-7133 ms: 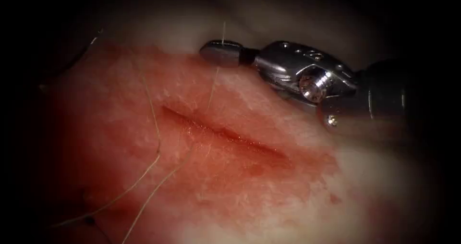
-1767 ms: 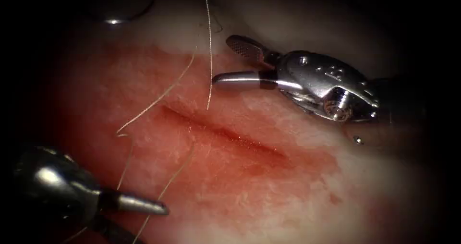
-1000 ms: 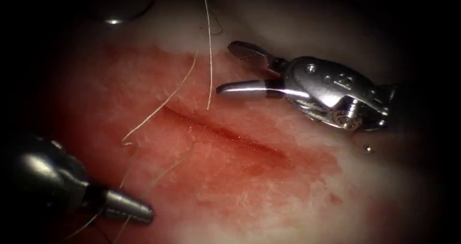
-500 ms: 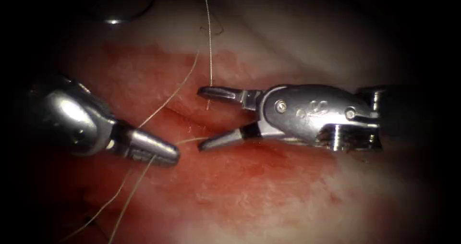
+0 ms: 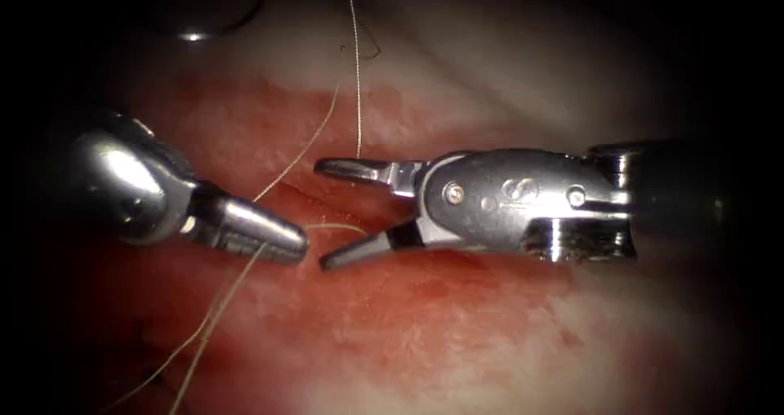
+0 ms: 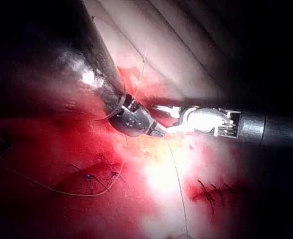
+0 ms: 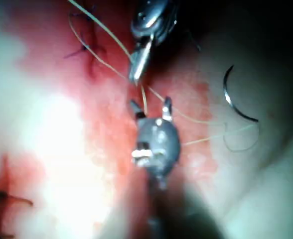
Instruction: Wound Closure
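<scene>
My left tool (image 5: 278, 242) reaches in from the left of the cut, jaws shut on the pale thread (image 5: 219, 310), which trails down from them. A short strand (image 5: 339, 228) runs from its tip into the gap of my right tool (image 5: 322, 216). That tool lies over the cut with open jaws, one on each side of the strand, holding nothing. The curved needle (image 7: 232, 99) lies free on pale tissue, away from both tools, and glints at the far left (image 5: 194, 34). In the right wrist view the left tool (image 7: 138, 69) meets the thread just ahead of the right tool (image 7: 151, 105).
Another thread strand (image 5: 357, 72) hangs down onto the tissue (image 5: 425, 325) above the right tool. Red fluid stains the tissue around the cut. Older cuts closed with dark stitches (image 6: 211, 194) lie nearby, with more stitches (image 6: 94, 174) beside the left tool (image 6: 159, 131).
The left tool rose from the lower left to the cut, bringing the thread. The right tool dropped onto the cut, turned its open jaws around the strand, and edged left.
</scene>
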{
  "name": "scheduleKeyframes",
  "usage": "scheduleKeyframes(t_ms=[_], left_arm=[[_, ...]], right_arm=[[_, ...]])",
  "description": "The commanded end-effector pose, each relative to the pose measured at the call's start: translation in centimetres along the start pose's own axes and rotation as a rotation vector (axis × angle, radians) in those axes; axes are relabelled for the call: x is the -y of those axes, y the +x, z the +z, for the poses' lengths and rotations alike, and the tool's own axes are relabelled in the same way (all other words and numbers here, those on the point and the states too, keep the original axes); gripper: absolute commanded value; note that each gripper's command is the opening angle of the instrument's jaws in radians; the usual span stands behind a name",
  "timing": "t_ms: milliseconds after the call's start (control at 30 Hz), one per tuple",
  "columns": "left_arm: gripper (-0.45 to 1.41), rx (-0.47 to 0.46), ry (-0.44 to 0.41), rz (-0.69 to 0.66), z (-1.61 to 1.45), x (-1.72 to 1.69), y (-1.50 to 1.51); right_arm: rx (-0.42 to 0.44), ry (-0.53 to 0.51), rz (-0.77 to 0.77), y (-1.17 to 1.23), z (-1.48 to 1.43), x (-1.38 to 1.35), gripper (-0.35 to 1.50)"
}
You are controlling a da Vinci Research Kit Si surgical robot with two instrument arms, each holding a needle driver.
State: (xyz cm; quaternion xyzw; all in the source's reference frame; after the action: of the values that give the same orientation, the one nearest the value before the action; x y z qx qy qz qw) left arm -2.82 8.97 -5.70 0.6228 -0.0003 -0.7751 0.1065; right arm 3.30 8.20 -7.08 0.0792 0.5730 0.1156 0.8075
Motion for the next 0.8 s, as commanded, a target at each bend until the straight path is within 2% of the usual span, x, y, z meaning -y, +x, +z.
scheduleKeyframes(t_ms=[33,133,200,233,267,367,633,700,733,800], left_arm=[[-0.35,0.001,0.001,0.004,0.08,-0.02,-0.04],[-0.35,0.000,0.002,0.001,0.08,0.00,0.00],[-0.35,-0.004,0.004,-0.002,0.07,0.01,0.03],[-0.35,-0.002,0.005,-0.002,0.06,0.01,0.03],[-0.35,-0.008,0.012,-0.003,0.06,0.02,0.04],[-0.35,-0.010,0.014,-0.003,0.06,0.03,0.03],[-0.33,-0.012,0.014,0.002,0.09,0.07,0.00],[0.24,-0.022,0.003,-0.075,0.10,0.09,0.00],[0.43,-0.026,-0.002,-0.105,0.10,0.09,0.00],[0.63,-0.024,-0.005,-0.170,0.10,0.09,0.01]], right_arm=[[-0.001,0.000,-0.002,-0.02,0.15,0.03,0.91],[0.000,-0.002,-0.008,-0.06,0.21,0.07,0.91],[0.000,-0.002,-0.012,-0.10,0.22,0.08,0.79],[0.000,-0.002,-0.007,-0.11,0.21,0.09,0.42],[0.009,-0.025,0.058,-0.12,0.18,0.10,-0.35],[0.026,-0.051,0.112,-0.08,0.14,0.06,-0.35],[0.023,-0.067,0.128,0.02,-0.02,-0.05,-0.35],[0.021,-0.070,0.127,-0.01,-0.01,-0.06,-0.35],[0.021,-0.071,0.126,-0.02,-0.01,-0.06,-0.35],[0.025,-0.079,0.124,-0.07,-0.01,-0.09,-0.35]])
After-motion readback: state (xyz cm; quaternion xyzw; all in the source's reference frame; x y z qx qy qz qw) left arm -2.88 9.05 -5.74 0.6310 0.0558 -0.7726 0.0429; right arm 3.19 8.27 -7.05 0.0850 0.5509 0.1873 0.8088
